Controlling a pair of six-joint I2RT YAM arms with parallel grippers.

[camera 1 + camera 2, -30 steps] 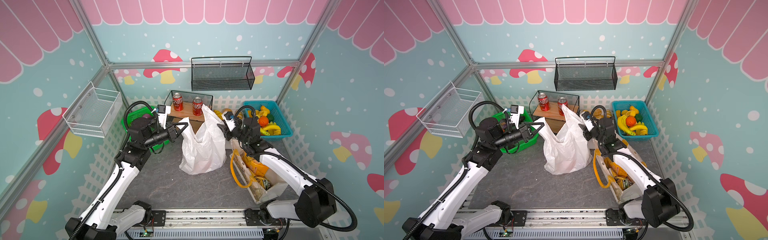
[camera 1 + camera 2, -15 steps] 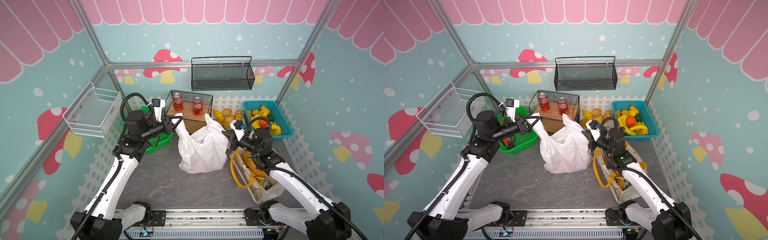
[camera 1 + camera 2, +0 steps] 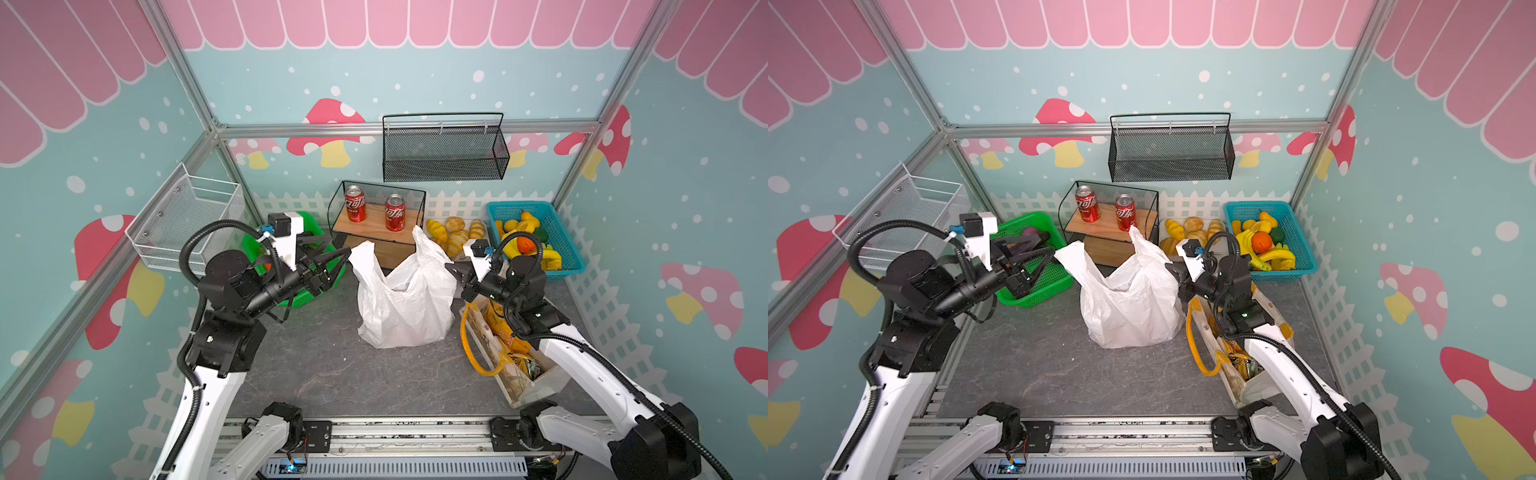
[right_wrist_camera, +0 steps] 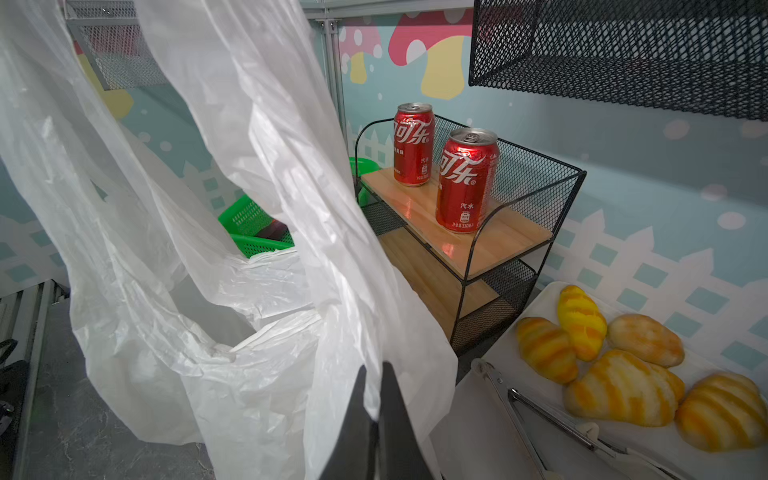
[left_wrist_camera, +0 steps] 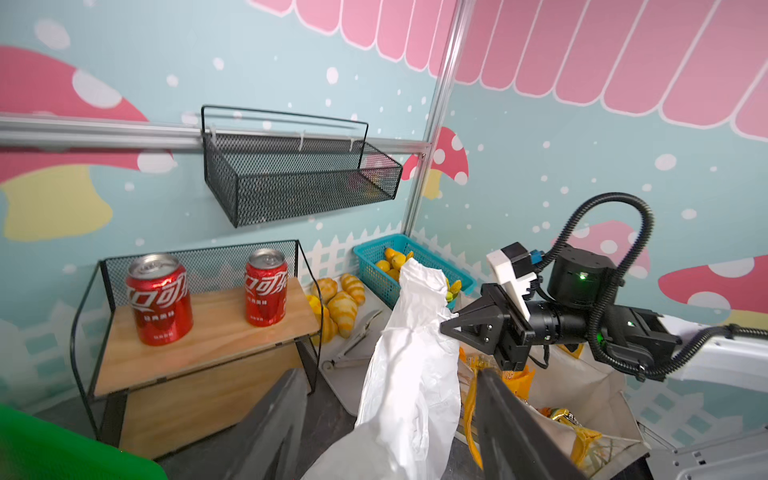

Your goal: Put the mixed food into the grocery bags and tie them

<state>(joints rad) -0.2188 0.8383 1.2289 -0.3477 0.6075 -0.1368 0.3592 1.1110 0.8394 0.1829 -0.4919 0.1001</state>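
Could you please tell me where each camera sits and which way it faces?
Both top views: high above the front rail, looking down toward the back wall at the white plastic bag; left arm, right arm, left gripper, right gripper all show.
Left wrist: on the left arm, facing the right back corner; its open fingers frame the bag, right arm beyond.
Right wrist: on the right arm, facing back and leftward; its shut fingers pinch the bag.
Shared: both wrist views show the cola cans and croissants.
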